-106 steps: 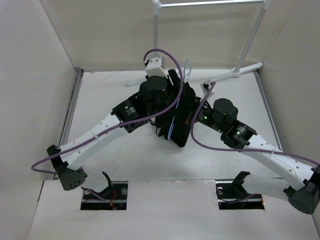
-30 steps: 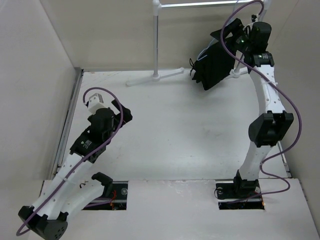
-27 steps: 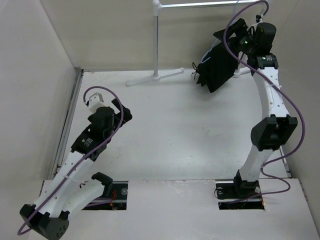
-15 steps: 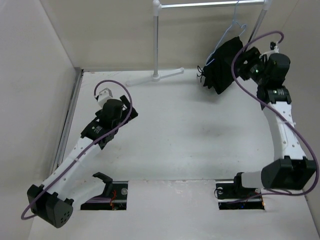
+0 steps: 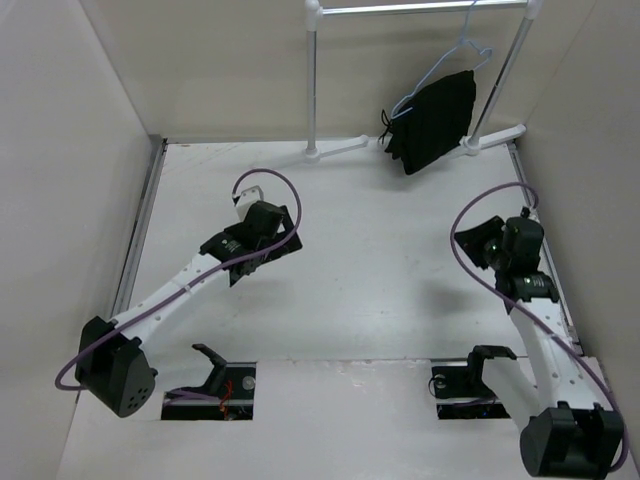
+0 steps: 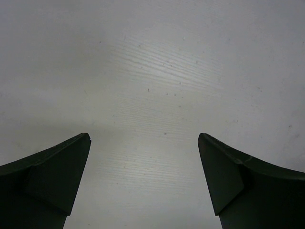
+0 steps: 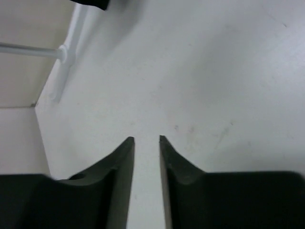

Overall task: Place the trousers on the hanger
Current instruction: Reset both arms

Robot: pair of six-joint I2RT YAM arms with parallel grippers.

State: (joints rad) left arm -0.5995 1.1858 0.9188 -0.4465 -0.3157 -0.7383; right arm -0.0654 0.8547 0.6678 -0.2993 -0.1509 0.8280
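Note:
The black trousers hang folded over the thin pale hanger, whose hook sits on the top bar of the white rack at the back right. A dark corner of the trousers shows at the top of the right wrist view. My left gripper hovers over the table left of centre, jaws wide open and empty. My right gripper is low at the right side, far from the hanger, its jaws a narrow gap apart with nothing between them.
The rack's upright poles and feet stand along the back edge; one foot shows in the right wrist view. White walls close in the table on the left, back and right. Purple cables loop off both arms.
My right arm let go of the hanger at the rack bar and dropped down to the right side. The trousers now hang free on the rack. My left arm swung away from the table's centre.

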